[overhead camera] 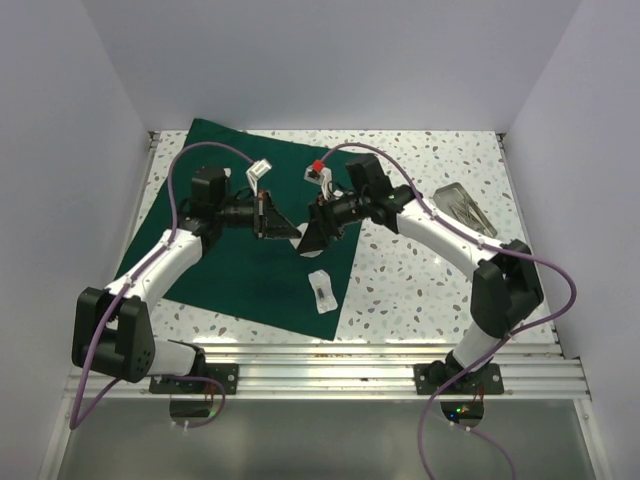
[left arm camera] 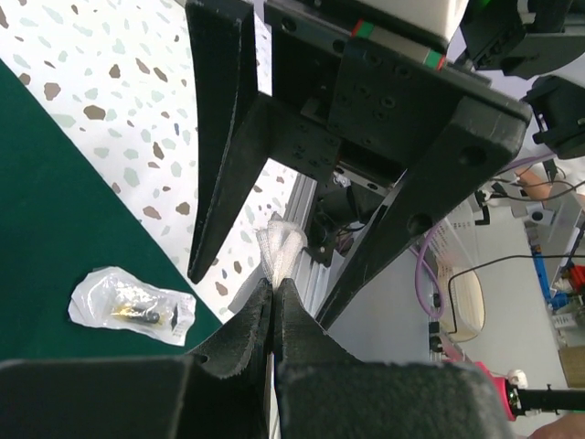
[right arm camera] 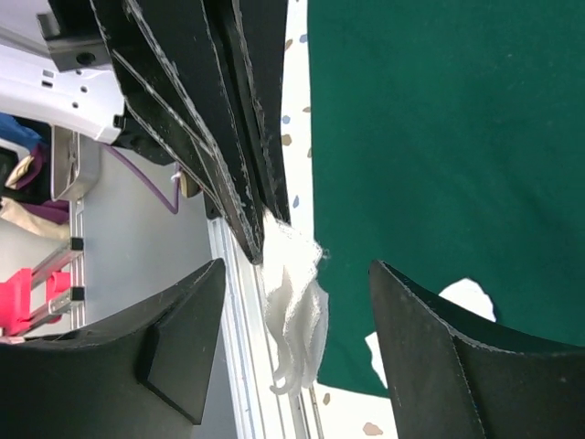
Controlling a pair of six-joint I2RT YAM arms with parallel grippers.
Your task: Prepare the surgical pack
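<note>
The dark green drape [overhead camera: 235, 265] lies flat on the left half of the table and also shows in the right wrist view [right arm camera: 439, 128]. My left gripper [overhead camera: 278, 226] hangs above its middle, shut on a white gauze pad [left arm camera: 279, 247]. The pad hangs from the left fingers [right arm camera: 247, 165] in the right wrist view [right arm camera: 297, 315]. My right gripper [overhead camera: 312, 236] faces the left one, open. Its fingers [right arm camera: 183, 338] stand on either side of the pad without touching it. A small clear packet [overhead camera: 321, 290] with a dark item inside lies on the drape near its front right corner.
A shallow metal tray [overhead camera: 466, 209] with steel instruments sits at the right on the speckled tabletop. The aluminium rail [overhead camera: 350, 355] runs along the near edge. White walls close in the table on both sides and at the back.
</note>
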